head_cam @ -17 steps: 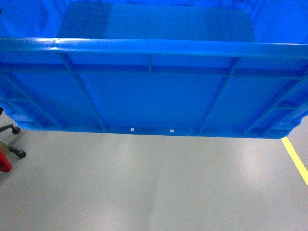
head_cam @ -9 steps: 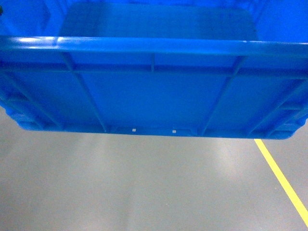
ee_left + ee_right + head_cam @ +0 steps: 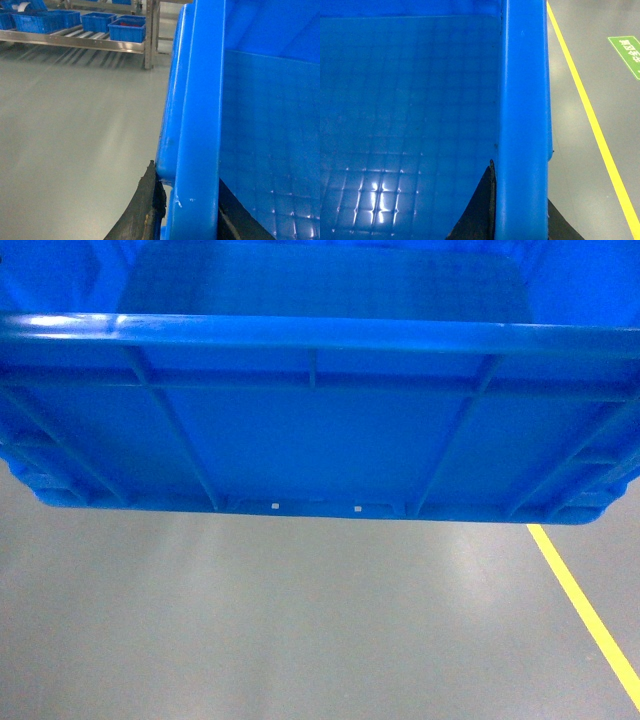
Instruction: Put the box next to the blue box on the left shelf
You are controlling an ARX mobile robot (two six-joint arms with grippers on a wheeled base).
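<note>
The box (image 3: 320,440), a large bright blue open-top crate with ribbed walls, fills the upper half of the head view and hangs above the grey floor. My left gripper (image 3: 189,200) is shut on its left rim (image 3: 200,125), one black finger outside and one inside. My right gripper (image 3: 522,200) is shut on the right rim (image 3: 522,100) the same way. Far off in the left wrist view stands the left shelf (image 3: 75,42), a steel roller deck carrying several small blue boxes; the nearest blue box (image 3: 127,30) sits at its right end.
A yellow floor line (image 3: 585,615) runs along the right, and shows as the yellow line (image 3: 590,110) in the right wrist view beside a green floor marking (image 3: 627,50). A steel post (image 3: 148,35) stands at the shelf's right end. Grey floor lies between me and the shelf.
The floor under the crate has shifted: chair wheels and a red object at the left edge have left the head view, and the yellow line has moved left. The crate stays held.
</note>
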